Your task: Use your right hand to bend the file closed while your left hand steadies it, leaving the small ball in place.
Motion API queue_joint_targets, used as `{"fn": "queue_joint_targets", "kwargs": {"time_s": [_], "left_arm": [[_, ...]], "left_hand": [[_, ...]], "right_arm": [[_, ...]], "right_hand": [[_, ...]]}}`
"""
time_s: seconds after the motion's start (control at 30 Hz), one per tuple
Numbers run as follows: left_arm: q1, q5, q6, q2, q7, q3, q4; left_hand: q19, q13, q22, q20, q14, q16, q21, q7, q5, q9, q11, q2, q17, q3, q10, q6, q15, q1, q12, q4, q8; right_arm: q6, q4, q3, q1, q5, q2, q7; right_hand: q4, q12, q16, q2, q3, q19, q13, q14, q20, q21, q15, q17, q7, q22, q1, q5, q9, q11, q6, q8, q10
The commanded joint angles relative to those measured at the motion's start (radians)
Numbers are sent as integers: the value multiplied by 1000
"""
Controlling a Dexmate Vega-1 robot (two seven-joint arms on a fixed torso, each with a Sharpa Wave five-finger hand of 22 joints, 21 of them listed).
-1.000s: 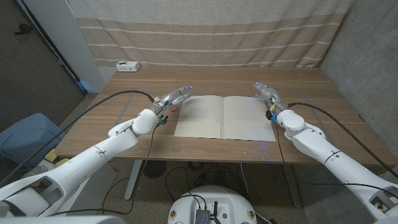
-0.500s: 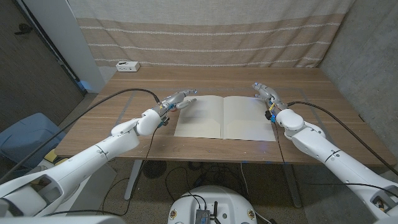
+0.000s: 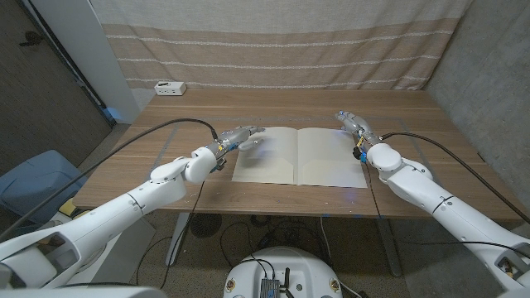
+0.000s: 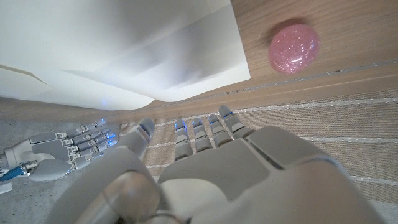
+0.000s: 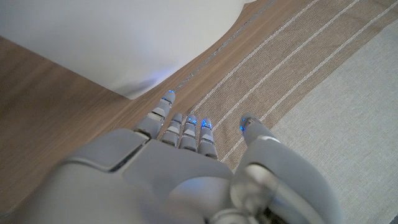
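The cream file [image 3: 294, 156] lies open and flat in the middle of the wooden table [image 3: 414, 182]. My left hand [image 3: 240, 136] reaches over the file's far left corner with fingers stretched out and holds nothing. In the left wrist view my left hand [image 4: 205, 162] hovers over the file [image 4: 124, 50], and the pink glittery ball [image 4: 293, 48] sits on the wood just beside the file's corner. My right hand [image 3: 352, 124] is at the file's far right corner, fingers extended and empty. In the right wrist view its fingertips [image 5: 186, 124] point past the edge of the file [image 5: 124, 43].
A small white box [image 3: 170, 87] sits at the table's far left corner. A striped curtain [image 3: 281, 41] hangs behind the table. A blue bin [image 3: 33, 182] stands on the floor to the left. My right hand [image 4: 62, 149] also appears in the left wrist view.
My left hand has moved right, from beside the file to over its far left corner, covering the ball in the head view. The right hand has hardly moved.
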Motion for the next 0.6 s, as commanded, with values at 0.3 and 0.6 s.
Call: {"fn": "queue_joint_targets", "kwargs": {"time_s": [0.3, 0.6], "left_arm": [[2, 71, 20, 12, -79, 28, -22], [3, 85, 26, 17, -110, 37, -21]], "left_hand": [[11, 3, 2, -9, 11, 0, -8, -14, 0, 3, 3, 13, 5, 9, 11, 16, -31, 15, -4, -6, -3], [22, 3, 2, -9, 19, 2, -10, -13, 0, 3, 2, 15, 5, 11, 22, 22, -33, 16, -3, -6, -4]], "right_arm": [[-196, -6, -59, 76, -96, -11, -27], [-315, -29, -97, 115, -147, -19, -29]], "right_hand": [[0, 4, 9, -4, 12, 8, 3, 14, 5, 2, -9, 3, -2, 6, 15, -2, 4, -1, 21, 3, 16], [-2, 4, 8, -4, 14, 6, 3, 14, 5, 1, -9, 3, -4, 6, 18, -2, 4, -1, 24, 2, 20]]}}
